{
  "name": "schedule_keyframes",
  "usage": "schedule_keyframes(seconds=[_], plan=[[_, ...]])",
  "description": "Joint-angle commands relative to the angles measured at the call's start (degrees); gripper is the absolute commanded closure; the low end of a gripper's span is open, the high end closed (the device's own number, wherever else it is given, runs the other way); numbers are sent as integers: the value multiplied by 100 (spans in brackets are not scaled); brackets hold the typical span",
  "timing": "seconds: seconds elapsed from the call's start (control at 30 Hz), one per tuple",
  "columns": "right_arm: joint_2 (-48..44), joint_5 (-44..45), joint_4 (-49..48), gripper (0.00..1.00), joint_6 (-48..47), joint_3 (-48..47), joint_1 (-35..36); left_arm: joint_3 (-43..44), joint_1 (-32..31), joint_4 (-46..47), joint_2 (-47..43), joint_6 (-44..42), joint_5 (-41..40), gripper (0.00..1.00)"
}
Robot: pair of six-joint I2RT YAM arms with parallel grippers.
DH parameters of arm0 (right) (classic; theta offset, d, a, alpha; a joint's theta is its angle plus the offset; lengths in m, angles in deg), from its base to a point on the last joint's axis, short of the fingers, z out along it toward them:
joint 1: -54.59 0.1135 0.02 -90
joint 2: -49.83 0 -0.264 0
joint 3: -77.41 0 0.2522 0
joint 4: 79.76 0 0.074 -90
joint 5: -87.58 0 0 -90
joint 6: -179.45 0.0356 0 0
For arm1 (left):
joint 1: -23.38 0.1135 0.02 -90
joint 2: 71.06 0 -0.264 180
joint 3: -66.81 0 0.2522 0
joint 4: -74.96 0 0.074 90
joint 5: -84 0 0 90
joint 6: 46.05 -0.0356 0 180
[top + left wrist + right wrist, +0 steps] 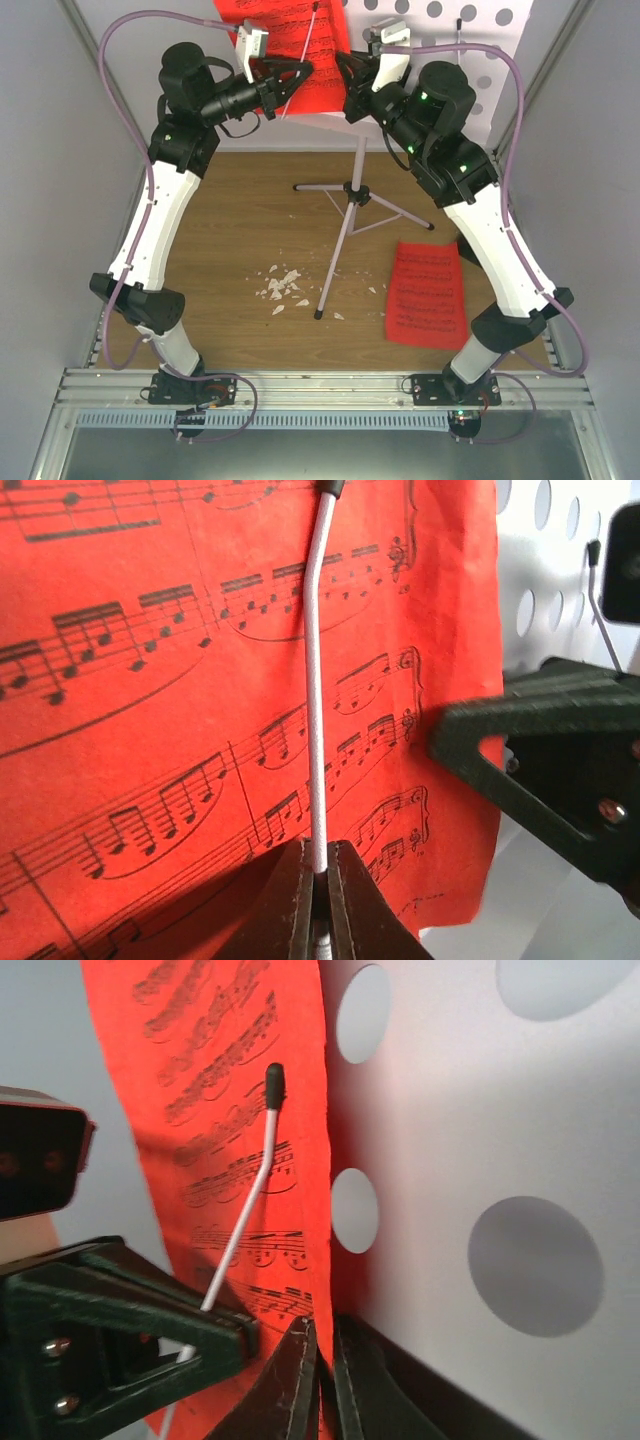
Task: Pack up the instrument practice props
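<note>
Nothing is packed yet: the left gripper (pixel 320 870) squeezes the wire clip (pixel 314 680) of the stand (pixel 345 232), and the right gripper (pixel 322 1360) just beside it pinches the red sheet (pixel 235 1070).

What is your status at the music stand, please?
Left gripper shut on white page-holder wire. Right gripper shut on edge of red music sheet on stand tray. Second red sheet lies on table; white crumbs near tripod legs.

The music stand (pixel 352 190) sits back-middle on the surface (pixel 230 220). One sheet of music (pixel 330 40) is up on the left side of its tray (pixel 500 60), behind a wire holder (pixel 315 680). The left gripper (pixel 318 865) is on that wire, and the right gripper (pixel 322 1335) is on the sheet's right edge. A second sheet (pixel 427 293) lies flat to the right of the legs, with crumbs (pixel 282 285) to the left.
</note>
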Motion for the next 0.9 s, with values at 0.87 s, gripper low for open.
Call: schedule_keyframes(seconds=[0.87], plan=[[-2308, 1209, -1409, 99, 265, 1804, -69, -1620, -91, 1862, -842, -174, -149, 100]])
